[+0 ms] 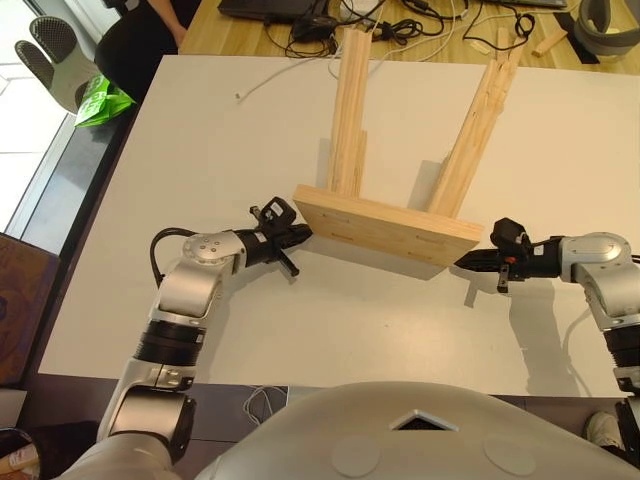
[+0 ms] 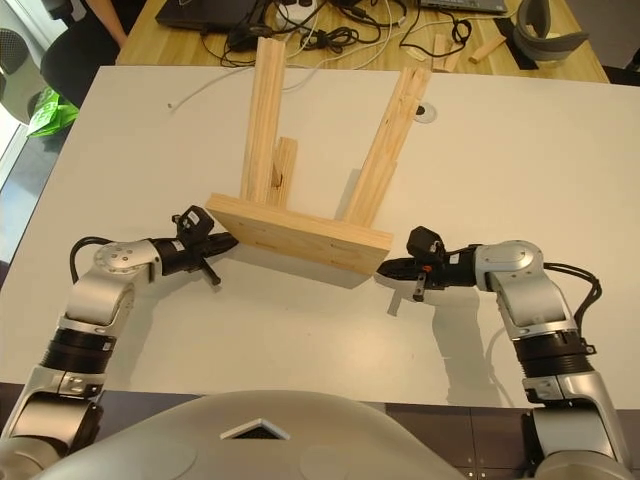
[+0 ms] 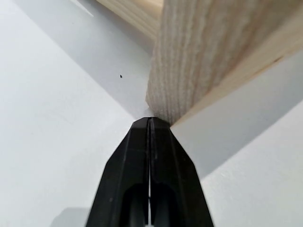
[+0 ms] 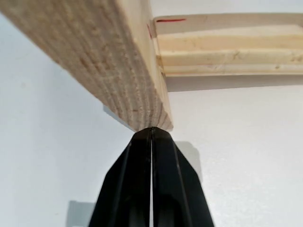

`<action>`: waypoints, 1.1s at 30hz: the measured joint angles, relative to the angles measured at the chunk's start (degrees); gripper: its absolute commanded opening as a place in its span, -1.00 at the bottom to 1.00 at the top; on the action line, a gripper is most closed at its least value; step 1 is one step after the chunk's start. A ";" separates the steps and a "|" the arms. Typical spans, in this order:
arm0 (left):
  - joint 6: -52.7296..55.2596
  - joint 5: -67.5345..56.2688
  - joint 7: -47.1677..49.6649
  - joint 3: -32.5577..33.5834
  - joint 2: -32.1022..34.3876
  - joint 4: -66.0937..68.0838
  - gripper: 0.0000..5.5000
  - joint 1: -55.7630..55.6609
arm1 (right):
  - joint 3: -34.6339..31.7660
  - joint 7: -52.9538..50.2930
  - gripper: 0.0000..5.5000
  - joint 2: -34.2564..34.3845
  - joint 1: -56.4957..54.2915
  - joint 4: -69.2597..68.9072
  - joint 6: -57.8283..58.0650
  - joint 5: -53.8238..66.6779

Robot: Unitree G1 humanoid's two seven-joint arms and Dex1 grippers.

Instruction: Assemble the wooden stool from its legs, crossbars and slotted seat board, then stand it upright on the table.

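Observation:
The wooden stool lies on its side on the white table [image 1: 200,130], its seat board [image 1: 385,232] on edge nearest me and its legs [image 1: 348,110] pointing toward the far side. My left gripper [image 1: 303,234] is shut, its tips pressed against the board's left end [image 3: 189,61]. My right gripper [image 1: 463,264] is shut too, tips touching the board's right lower corner [image 4: 142,94]. In the right wrist view a leg [image 4: 227,45] runs off from the board. Neither gripper holds anything between its fingers.
A wooden bench at the far edge carries cables [image 1: 400,25], a laptop [image 1: 265,8] and small wood offcuts [image 1: 548,42]. A white cable end [image 1: 265,85] lies on the table's far left. Bare table surface spreads to both sides and in front of the stool.

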 measured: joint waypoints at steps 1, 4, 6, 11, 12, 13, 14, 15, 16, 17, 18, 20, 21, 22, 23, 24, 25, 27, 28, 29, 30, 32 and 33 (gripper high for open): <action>1.99 -1.86 -1.87 0.60 1.46 -1.53 -0.99 0.63 | -1.94 1.34 -1.00 -1.57 0.27 -3.22 2.48 2.93; 6.12 -5.52 -4.97 3.35 4.66 -6.49 -0.99 1.03 | -5.29 3.07 -1.00 -4.19 1.04 -9.11 7.26 8.18; 8.94 -8.26 -7.03 5.61 7.28 -9.78 -0.99 1.02 | -7.14 4.16 -1.00 -5.45 1.43 -12.21 10.06 11.17; 14.77 -16.47 -10.68 12.85 11.85 -14.63 -0.99 -2.02 | -10.09 5.14 -1.00 -7.14 2.41 -16.21 14.76 16.23; 15.80 -18.48 -10.96 14.52 12.49 -15.19 -0.99 -2.83 | -11.11 5.06 -1.00 -7.11 2.44 -16.64 15.79 17.79; 17.11 -20.41 -11.37 16.09 13.10 -15.81 -0.99 -3.29 | -12.34 4.95 -1.00 -7.14 2.43 -17.31 17.00 19.38; 18.34 -21.86 -11.45 17.48 13.36 -15.92 -0.99 -3.40 | -13.21 4.81 -1.00 -7.04 2.43 -17.86 17.95 20.60; 19.70 -23.22 -11.49 18.71 13.65 -15.97 -0.99 -3.56 | -14.03 4.57 -1.00 -7.01 2.42 -18.17 19.04 22.16; 20.86 -24.42 -11.49 19.66 13.74 -15.96 -0.99 -3.83 | -14.68 4.20 -1.00 -6.90 2.42 -18.32 19.88 23.15; 22.27 -26.06 -11.47 21.08 13.73 -15.86 -0.99 -4.61 | -15.97 3.38 -1.00 -6.58 2.33 -18.39 21.22 25.03; 23.52 -27.53 -11.46 22.44 13.65 -15.76 -0.99 -5.64 | -17.17 2.34 -1.00 -6.33 1.96 -18.41 22.44 26.91; 25.89 -30.52 -10.97 25.38 13.17 -15.31 -0.99 -8.26 | -19.80 0.37 -1.00 -5.74 0.43 -18.43 24.59 30.29; 27.13 -32.27 -10.10 26.73 12.74 -14.93 -0.99 -9.40 | -20.85 -0.51 -1.00 -5.22 -0.07 -18.46 25.51 31.79; 28.38 -33.56 -9.22 28.03 12.30 -14.73 -0.99 -10.54 | -21.57 -1.48 -1.00 -4.67 -0.41 -18.47 26.27 33.37; 29.22 -34.74 -8.32 29.06 11.78 -14.41 -0.99 -11.42 | -21.99 -2.10 -1.00 -4.32 -0.73 -18.52 26.77 34.27; 30.36 -36.27 -7.07 30.31 10.80 -13.89 -0.99 -12.54 | -22.55 -2.97 -1.00 -3.92 -1.05 -18.54 27.36 35.60; 31.18 -37.86 -5.75 31.41 9.97 -13.35 -0.99 -13.57 | -22.98 -3.95 -1.00 -3.54 -1.32 -18.58 27.99 36.84; 32.62 -40.87 -2.97 33.52 8.14 -12.01 -0.99 -16.31 | -24.14 -6.40 -1.00 -2.10 -2.02 -18.59 29.23 39.73; 33.37 -43.34 -1.85 34.26 7.35 -11.64 -0.99 -17.90 | -24.58 -8.26 -1.00 -1.23 -3.08 -18.65 30.09 41.66; 34.96 -49.46 -2.35 32.75 4.67 -12.79 -0.99 -20.22 | -24.20 -10.54 -1.00 1.24 -5.75 -19.82 30.45 44.90; 35.66 -52.28 -1.88 31.46 2.48 -13.82 -0.99 -21.82 | -23.88 -11.98 -1.00 2.96 -8.56 -21.19 30.45 47.27; 35.67 -52.80 2.39 31.44 1.23 -13.15 -0.99 -22.44 | -24.10 -16.55 -1.00 4.26 -10.22 -21.00 30.43 47.96; 35.44 -52.71 5.34 31.54 0.24 -12.09 -0.99 -22.41 | -24.07 -18.98 -1.00 5.18 -10.25 -20.68 30.48 48.24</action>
